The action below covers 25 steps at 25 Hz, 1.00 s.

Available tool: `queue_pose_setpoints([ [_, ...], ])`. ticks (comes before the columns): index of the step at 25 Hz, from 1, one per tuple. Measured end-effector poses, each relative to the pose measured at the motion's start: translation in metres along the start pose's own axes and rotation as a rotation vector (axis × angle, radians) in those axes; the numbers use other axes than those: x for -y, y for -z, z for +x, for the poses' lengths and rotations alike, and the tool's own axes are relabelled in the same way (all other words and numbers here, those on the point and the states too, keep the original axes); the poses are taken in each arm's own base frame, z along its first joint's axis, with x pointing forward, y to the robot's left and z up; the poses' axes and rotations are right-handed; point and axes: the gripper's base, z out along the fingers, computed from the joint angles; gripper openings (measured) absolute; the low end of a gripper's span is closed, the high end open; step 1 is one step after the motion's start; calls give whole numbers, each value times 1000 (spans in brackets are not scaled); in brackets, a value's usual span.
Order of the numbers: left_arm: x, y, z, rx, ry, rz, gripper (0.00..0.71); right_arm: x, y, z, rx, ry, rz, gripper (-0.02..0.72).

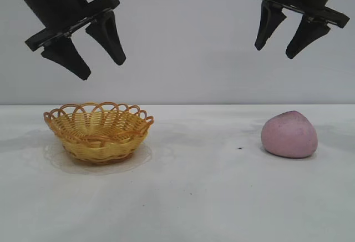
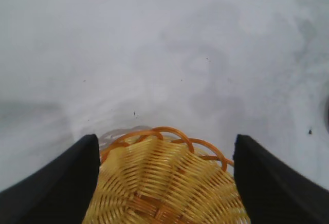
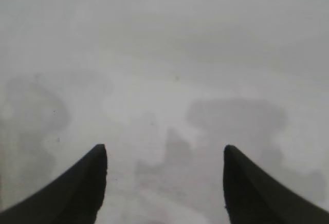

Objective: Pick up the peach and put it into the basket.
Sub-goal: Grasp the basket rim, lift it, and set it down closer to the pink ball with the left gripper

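Resting on the bench [image 1: 194,197] at the right, your peach [image 1: 289,134] lies below the right gripper [image 1: 282,44], fingers spread, empty. Your left gripper [image 1: 102,63] hangs likewise spread above the basket [image 1: 99,131].

We see soft, even light on the white desk [image 1: 183,197]; shadows are faint. Both wrist views look hazy, the right one dimmer and grey.
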Motion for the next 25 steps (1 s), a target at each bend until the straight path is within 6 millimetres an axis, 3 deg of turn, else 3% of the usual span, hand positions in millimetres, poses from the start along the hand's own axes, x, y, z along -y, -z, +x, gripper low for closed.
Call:
queue_pose_setpoints([
  [13,0,1,0,-8,-11,2,484,0,0,0,-2,0,-1,458],
  [25,4,39,-33,-231,-446,-97,484,0,0,1,-9,6,-3,458],
])
